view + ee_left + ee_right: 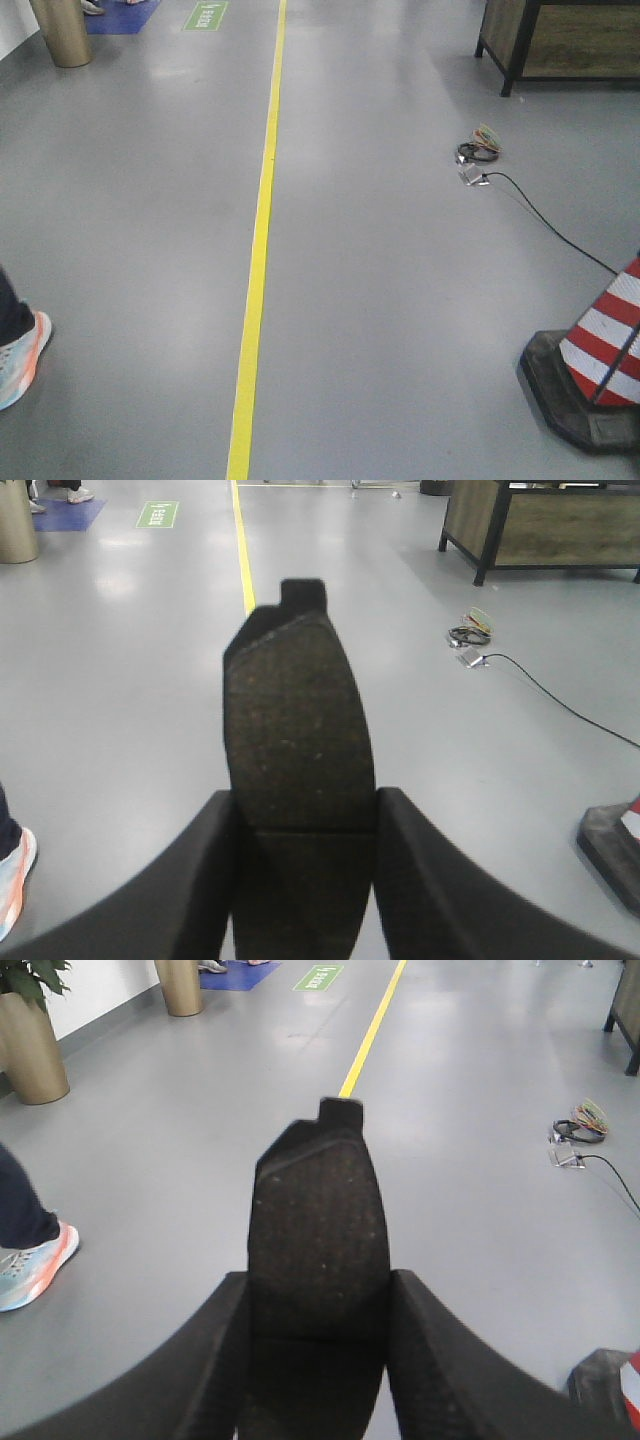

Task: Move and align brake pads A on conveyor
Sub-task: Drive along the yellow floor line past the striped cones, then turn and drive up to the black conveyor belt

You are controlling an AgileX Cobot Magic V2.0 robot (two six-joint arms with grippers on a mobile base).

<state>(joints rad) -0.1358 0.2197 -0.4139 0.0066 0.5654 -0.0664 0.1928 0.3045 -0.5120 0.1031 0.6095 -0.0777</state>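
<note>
In the left wrist view a dark grey brake pad (298,720) with a tab at its far end and a groove across it sticks out forward from my left gripper (305,825), which is shut on it by its long edges. In the right wrist view my right gripper (318,1305) is shut the same way on a second brake pad (318,1210). Both pads hang above the grey floor. The conveyor is out of view. Neither gripper shows in the front view.
A yellow floor line (258,250) runs away ahead. A red-and-white cone (600,355) on a black base stands at the right, with a black cable (540,210) and a small wire bundle (480,148) beyond it. A person's shoe (20,360) is at the left. A wooden cabinet (565,35) stands far right.
</note>
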